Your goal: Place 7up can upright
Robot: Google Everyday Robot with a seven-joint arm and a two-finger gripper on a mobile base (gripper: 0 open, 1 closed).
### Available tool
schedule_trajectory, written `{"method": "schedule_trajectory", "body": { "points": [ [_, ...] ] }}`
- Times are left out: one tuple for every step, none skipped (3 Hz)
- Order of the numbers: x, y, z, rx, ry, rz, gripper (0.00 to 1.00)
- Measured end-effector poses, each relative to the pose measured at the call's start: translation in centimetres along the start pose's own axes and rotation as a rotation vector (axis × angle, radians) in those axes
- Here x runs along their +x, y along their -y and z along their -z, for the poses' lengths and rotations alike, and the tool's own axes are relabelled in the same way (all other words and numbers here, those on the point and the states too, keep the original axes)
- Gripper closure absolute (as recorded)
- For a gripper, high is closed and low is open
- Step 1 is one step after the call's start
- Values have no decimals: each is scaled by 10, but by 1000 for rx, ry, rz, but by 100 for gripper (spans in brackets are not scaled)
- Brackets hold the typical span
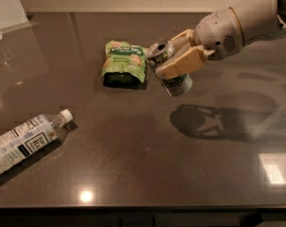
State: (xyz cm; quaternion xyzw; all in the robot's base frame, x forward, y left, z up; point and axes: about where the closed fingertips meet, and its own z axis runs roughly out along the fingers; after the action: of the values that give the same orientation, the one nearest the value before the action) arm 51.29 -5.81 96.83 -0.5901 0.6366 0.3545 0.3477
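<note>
A green snack bag [124, 60] lies flat on the dark table [133, 174]. Just to the right of the bag, the gripper [167, 56] holds a can [177, 83] in the air above the table, and the can does not touch the surface. One tan finger [178, 64] crosses the front of the can and the other is behind it, both pressed on its sides. The can is tilted, its silver top leaning toward the bag. The arm [242, 22] reaches in from the right of the bag. Below and to the right of the bag is the shadow [204, 122] of the gripper. Far to the lower left of the bag, a water bottle [27, 138] lies on its side, its white cap pointing toward the bag.
</note>
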Motion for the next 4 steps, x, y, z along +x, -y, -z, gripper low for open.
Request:
{"method": "schedule_trajectory", "body": {
  "points": [
    [-2,-9,-6,-10,171,-25,100],
    [12,-19,-11,-13,301,-30,100],
    [26,-23,-13,-7,380,-20,100],
    [37,-25,-14,-1,424,-17,100]
  ]
}}
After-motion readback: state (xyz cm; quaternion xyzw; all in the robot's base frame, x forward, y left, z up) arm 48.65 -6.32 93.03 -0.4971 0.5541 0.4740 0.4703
